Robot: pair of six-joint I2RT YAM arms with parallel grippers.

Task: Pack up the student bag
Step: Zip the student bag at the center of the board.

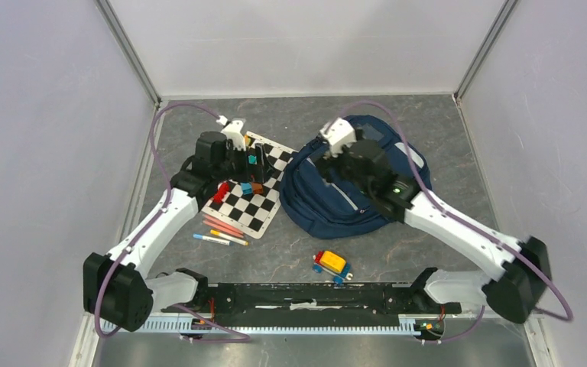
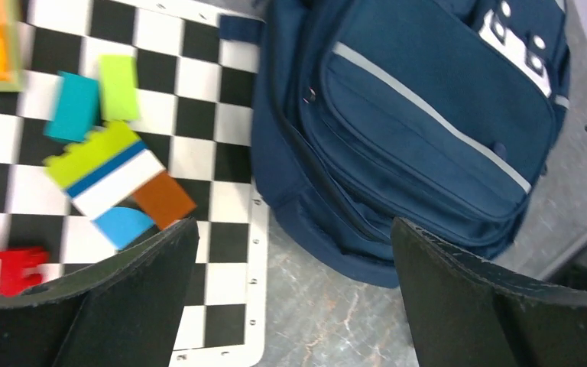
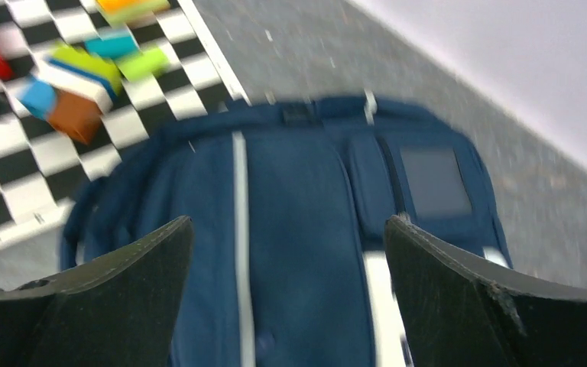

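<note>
Left pincer point(image 1: 256, 164): hangs released over the chequered board point(image 1: 248, 210), 2 dark fingers point(image 2: 122, 298) spread wide with nothing between them. Looks down, in its own wrist view, on the place where the board's right border meets the student bag point(image 1: 329, 202). Right pincer point(image 1: 325, 162): stands released above the bag's far-left part, its 2 fingers apart and bare. Does not touch the fabric.

Finds the student bag lying flat, right of the middle of the counter point(image 1: 443, 122) and nearer the far edge than the near one. Shows its pale stripe and zip pockets facing up, its left side touching the board's right border.

Places the board left of the middle, toward the far-left corner, turned at an angle to the counter's edges. Counts several toy blocks on it: a stacked piece point(image 2: 107, 172) in lime, blue and white, a brown block point(image 2: 164, 200) touching it, a teal block point(image 2: 72, 107) just beside, and a red block point(image 1: 220, 191) at the board's left border.

Shows a few markers point(image 1: 222, 229) just off the board's near-left border. Spots a yellow, red and blue toy truck point(image 1: 332, 264) alone near the middle of the near edge.
</note>
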